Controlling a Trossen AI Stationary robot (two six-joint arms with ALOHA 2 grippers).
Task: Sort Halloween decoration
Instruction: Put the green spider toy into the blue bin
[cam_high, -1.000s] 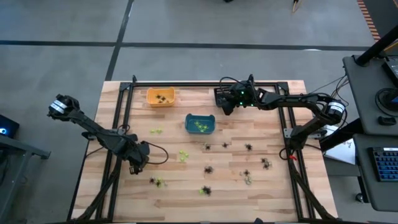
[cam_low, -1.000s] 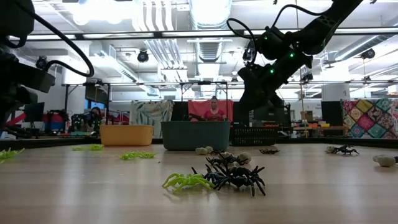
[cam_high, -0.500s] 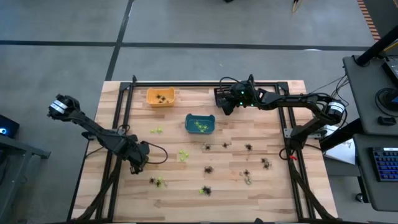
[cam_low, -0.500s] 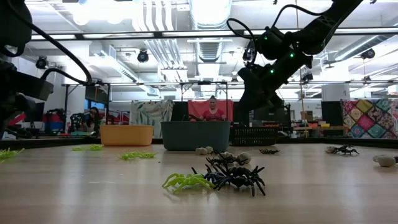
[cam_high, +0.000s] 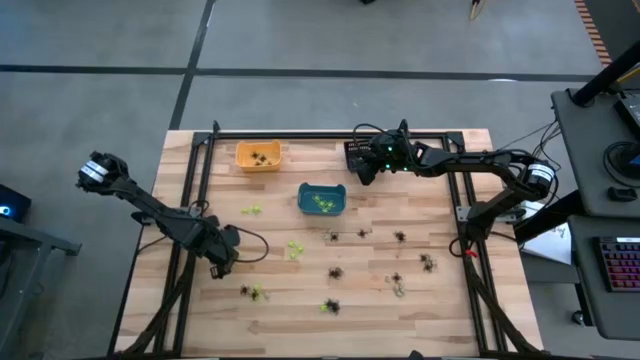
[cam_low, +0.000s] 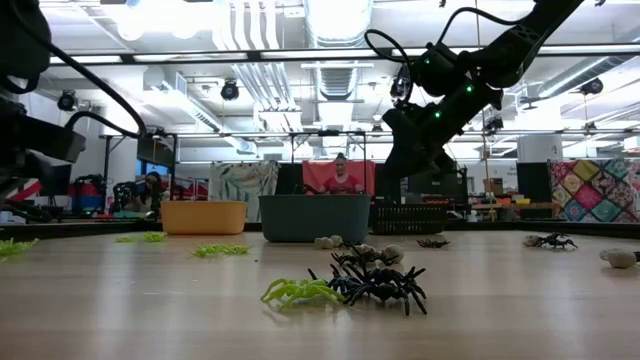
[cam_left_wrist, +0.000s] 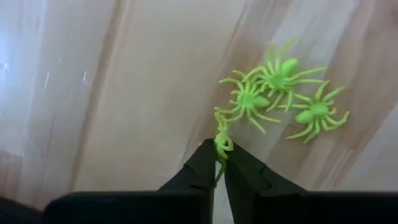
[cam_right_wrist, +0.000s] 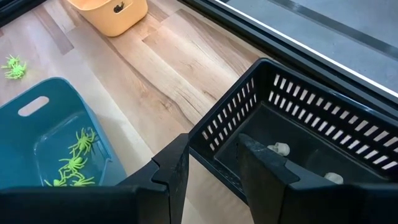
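Three bins stand along the far half of the wooden table. The orange bin sits toward the left and holds a few dark spider trinkets. The teal bin, nearer the middle, holds several lime green spiders, lying flat on its floor. The black slatted bin stands at the far edge beside the right arm and holds at least two small pale pieces; they are too small to tell whether they are spiders. The right gripper hangs over the near corner of this black bin with its fingers parted, one on either side of the bin's wall, and nothing shows between them but that wall. The left gripper is low over the table's left front area, its fingers closed on a single lime green spider pinched at the tips. Just beyond that spider three more green spiders lie clustered on the bare wood, touching or nearly touching one another. The rest of the decoration is scattered loose over the front half of the table: black spiders toward the middle and right, a green and black pair close to the low camera, and a small green group left of the teal bin.
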